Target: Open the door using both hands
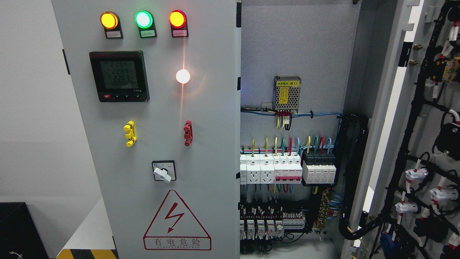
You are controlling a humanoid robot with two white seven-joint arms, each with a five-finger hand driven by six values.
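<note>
A grey electrical cabinet fills the head view. Its left door (215,144) is closed and carries three lit lamps (143,19), a digital meter (119,76), a white lamp (183,76), a yellow handle (129,133), a red handle (188,132), a rotary switch (164,171) and a red warning triangle (176,223). The right door (424,151) stands swung wide open, its inner side with black cable looms facing me. Neither of my hands or arms appears anywhere in the picture.
Inside the open half sit a power supply (286,93), breakers and sockets (287,169) and terminal rows (273,219). A black box (19,230) stands at the lower left, beside a yellow-black striped edge (88,253). A white wall lies to the left.
</note>
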